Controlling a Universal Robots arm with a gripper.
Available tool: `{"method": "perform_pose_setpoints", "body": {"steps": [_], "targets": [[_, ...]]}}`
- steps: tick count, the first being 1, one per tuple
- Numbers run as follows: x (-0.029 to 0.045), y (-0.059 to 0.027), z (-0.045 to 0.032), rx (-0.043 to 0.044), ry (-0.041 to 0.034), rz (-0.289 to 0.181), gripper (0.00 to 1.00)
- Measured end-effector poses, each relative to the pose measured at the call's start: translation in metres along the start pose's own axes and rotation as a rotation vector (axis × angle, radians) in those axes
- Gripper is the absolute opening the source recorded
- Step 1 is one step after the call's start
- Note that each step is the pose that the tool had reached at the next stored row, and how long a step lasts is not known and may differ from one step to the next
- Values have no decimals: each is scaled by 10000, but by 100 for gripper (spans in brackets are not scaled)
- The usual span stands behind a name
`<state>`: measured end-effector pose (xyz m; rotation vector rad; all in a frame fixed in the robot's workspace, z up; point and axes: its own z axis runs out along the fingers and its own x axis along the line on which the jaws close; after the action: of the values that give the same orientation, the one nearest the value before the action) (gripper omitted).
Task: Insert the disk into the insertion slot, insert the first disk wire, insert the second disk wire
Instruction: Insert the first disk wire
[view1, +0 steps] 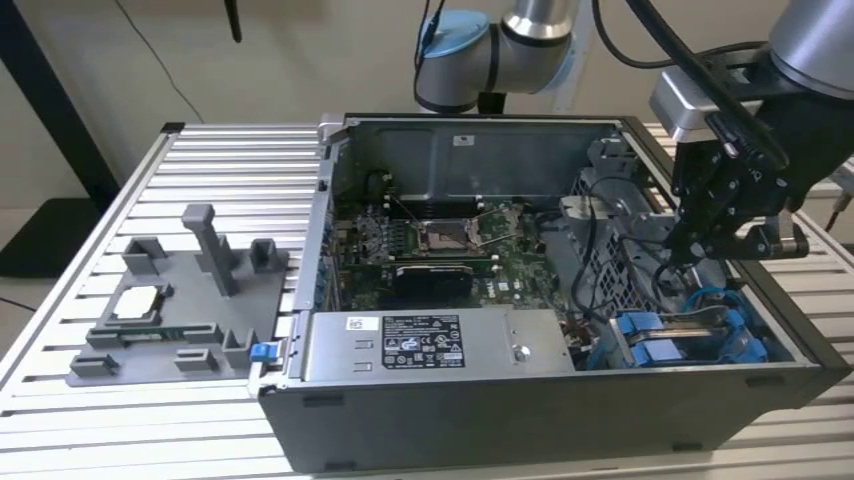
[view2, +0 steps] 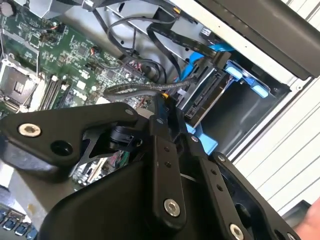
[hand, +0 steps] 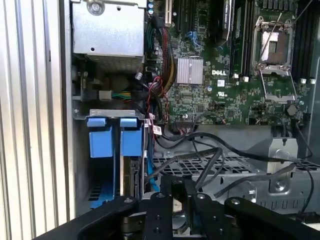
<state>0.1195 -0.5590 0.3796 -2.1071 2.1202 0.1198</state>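
Black gripper (view1: 701, 245) hangs over the corner of the open computer case (view1: 534, 420) at the exterior view's right, its fingers drawn together and pinching a black wire (view2: 130, 89) at their tips. In the second wrist view (view2: 165, 107) the wire runs across the fingertips and on toward the drive bay; in the first wrist view (hand: 181, 187) the same narrow fingers stand among several dark cables.

Just beneath the gripper sits the disk (view1: 665, 340). It stands on edge in its bright blue carrier frame, inside the bay at the near corner of the case. In the first wrist view its blue tab (hand: 131, 142) lies side by side with a second blue tab (hand: 100, 137). In the second wrist view the disk's dark edge (view2: 207, 95) is close beside the fingertips, though I cannot tell whether the wire reaches it.

Beside the bay, along the near wall, lies the long grey power-supply box (view1: 427, 345) with its white sticker. Behind it is the green motherboard (view1: 387, 245), its metal processor socket (view1: 445, 235) in the middle.

The case rests on a slatted aluminium table (view1: 200, 160). A grey plastic fixture (view1: 174, 320) stands apart at the exterior view's left
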Motion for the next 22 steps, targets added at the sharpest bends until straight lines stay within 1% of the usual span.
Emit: {"method": "perform_pose_setpoints", "body": {"steps": [8, 9, 10, 11, 16, 17, 21, 22], "targets": [[7, 0, -1, 0, -1, 0, 0], [9, -1, 0, -1, 3, 0, 0], [12, -2, -1, -2, 35, -1, 0], [14, -4, -2, -4, 101, -4, 0], [34, -24, -2, -45, 538, -20, 0], [41, -33, -1, -60, 722, -26, 0], [45, -49, 3, -71, 1122, -43, 0], [45, -53, 6, -71, 1211, -47, 0]]}}
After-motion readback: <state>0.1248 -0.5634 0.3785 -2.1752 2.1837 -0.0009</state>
